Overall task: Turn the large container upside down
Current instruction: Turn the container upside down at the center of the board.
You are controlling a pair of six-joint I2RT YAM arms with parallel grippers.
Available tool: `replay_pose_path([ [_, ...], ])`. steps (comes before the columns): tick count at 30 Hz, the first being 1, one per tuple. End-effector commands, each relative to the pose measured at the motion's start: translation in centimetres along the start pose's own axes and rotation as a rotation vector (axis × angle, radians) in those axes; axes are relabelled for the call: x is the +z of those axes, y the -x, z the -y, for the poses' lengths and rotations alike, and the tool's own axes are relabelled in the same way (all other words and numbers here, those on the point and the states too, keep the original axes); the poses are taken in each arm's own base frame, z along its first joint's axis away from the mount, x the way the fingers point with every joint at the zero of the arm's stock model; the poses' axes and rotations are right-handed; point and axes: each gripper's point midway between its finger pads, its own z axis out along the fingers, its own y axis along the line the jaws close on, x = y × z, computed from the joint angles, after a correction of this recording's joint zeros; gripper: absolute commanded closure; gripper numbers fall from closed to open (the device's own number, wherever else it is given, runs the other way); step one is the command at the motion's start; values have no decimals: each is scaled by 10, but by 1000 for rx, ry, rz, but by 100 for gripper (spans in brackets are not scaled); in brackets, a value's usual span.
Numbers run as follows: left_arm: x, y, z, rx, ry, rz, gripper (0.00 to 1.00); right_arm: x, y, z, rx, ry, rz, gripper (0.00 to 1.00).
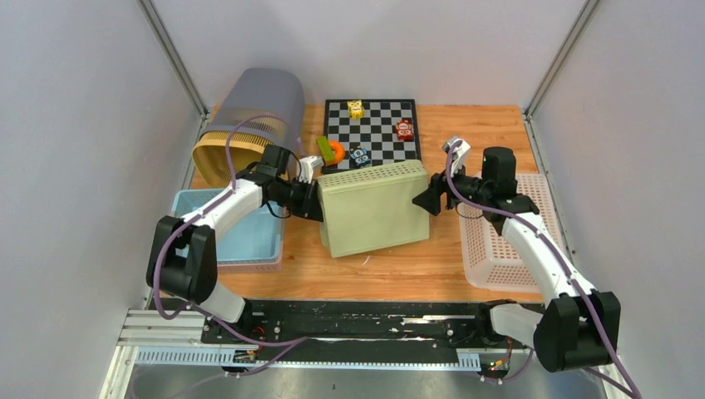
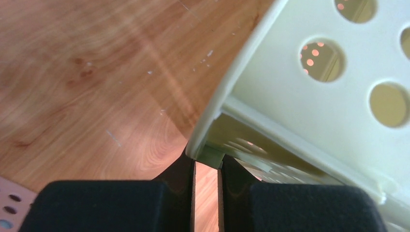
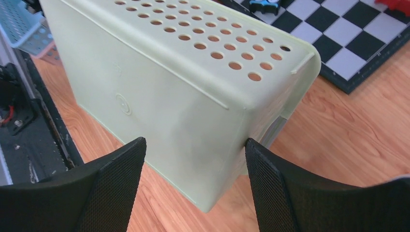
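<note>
Large container (image 1: 370, 208), pale green, tipped over at centre of bench (image 1: 399, 266), just in front of checkerboard (image 1: 378, 133). Left jaws clamped on its rim; right jaws spread wide, straddling the corner at its opposite end.

one large container (image 1: 372, 208), three baskets (image 1: 241, 237), one chessboard (image 1: 381, 137), five toys (image 1: 356, 109)

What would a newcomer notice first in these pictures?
A big pale green container dominates mid-table. The left gripper pinches its rim, while the right gripper stands open at its other end. Behind it lies a checkerboard carrying small toys, and a grey bin lies tipped at back left.
</note>
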Motion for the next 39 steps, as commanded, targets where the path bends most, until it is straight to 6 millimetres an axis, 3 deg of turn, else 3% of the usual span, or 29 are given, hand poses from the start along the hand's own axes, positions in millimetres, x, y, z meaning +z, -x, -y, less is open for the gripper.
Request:
replay_pose_path([
  [1,9,-9,19,91,-50,-83,100,-4,-20,-21,-21,30,-46,23],
  [8,15,-27,21,138,-39,-173,100,-11,-38,-5,-61,-79,-86,21],
  [15,18,-34,21,144,-73,-219,99,-11,-30,-3,-76,-81,-77,19],
  [18,18,-33,22,144,-82,-217,93,-8,-22,-8,-72,-41,-62,18],
  [22,20,-33,16,139,-48,-219,79,-4,-16,-12,-50,-8,-47,18],
  [27,21,-33,8,135,-5,-220,62,1,-22,-11,-17,8,-58,18],
  [39,22,-31,6,132,6,-212,52,2,-25,-15,-2,31,-52,19],
])
